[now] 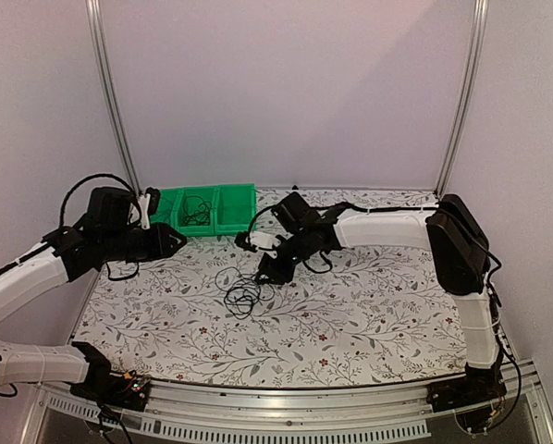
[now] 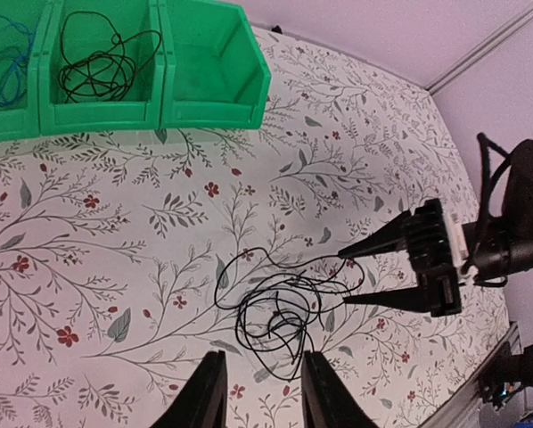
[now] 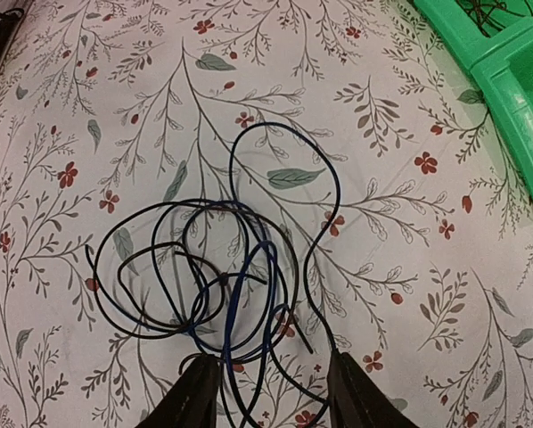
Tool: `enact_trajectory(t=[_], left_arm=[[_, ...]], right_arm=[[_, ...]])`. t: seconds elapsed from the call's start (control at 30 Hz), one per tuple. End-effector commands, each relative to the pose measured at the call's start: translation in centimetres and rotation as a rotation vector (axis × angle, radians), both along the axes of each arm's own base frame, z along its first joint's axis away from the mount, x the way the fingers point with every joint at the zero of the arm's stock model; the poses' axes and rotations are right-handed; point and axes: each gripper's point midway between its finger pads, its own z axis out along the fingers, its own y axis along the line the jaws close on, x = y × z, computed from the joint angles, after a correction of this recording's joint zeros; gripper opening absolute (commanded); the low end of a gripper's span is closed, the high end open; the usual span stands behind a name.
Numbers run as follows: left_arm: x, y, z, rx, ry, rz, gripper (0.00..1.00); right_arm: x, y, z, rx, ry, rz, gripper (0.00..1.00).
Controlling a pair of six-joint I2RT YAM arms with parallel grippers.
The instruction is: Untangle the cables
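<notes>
The cables [image 1: 243,296] lie as a loose tangle of thin black and dark blue wires on the flowered table top, also seen in the left wrist view [image 2: 280,308] and the right wrist view [image 3: 215,276]. My right gripper [image 1: 265,275] is open and low at the tangle's right edge. Several strands run between its fingers [image 3: 275,401], and it also shows from the left wrist [image 2: 347,280]. My left gripper [image 1: 178,240] is open and empty. It hovers left of the tangle, which lies just beyond its fingertips [image 2: 211,392].
Three joined green bins [image 1: 202,209] stand at the back left. One [image 2: 8,107] holds a blue cable, the middle one [image 2: 97,111] a black cable, and the right one [image 2: 209,102] shows nothing inside. A bin corner [image 3: 507,80] lies to the right gripper's upper right.
</notes>
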Motion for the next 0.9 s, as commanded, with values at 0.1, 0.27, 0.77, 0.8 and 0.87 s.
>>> enact_trajectory(t=[0.1, 0.27, 0.77, 0.8, 0.87], left_arm=[[-2.8, -2.2, -7.0, -0.063, 0.235, -0.104, 0.36], [-3.6, -4.2, -10.3, -0.169, 0.358, -0.141, 0.44], [-2.6, -11.1, -15.8, -0.211, 0.582, -0.279, 0.33], [-2.5, -11.4, -15.9, -0.207, 0.585, -0.290, 0.29], [-2.2, -11.9, -15.9, -0.195, 0.589, -0.303, 0.20]], right_arm=[[-1.2, -1.2, 3.5, 0.000, -0.085, 0.050, 0.50], [-1.8, -1.1, 2.8, -0.011, -0.073, 0.056, 0.51], [-2.8, -2.1, 0.4, -0.048, -0.029, 0.059, 0.51], [-2.8, -2.1, 0.4, -0.046, -0.026, 0.059, 0.51], [-3.0, -2.0, 0.3, -0.041, -0.020, 0.064, 0.51]])
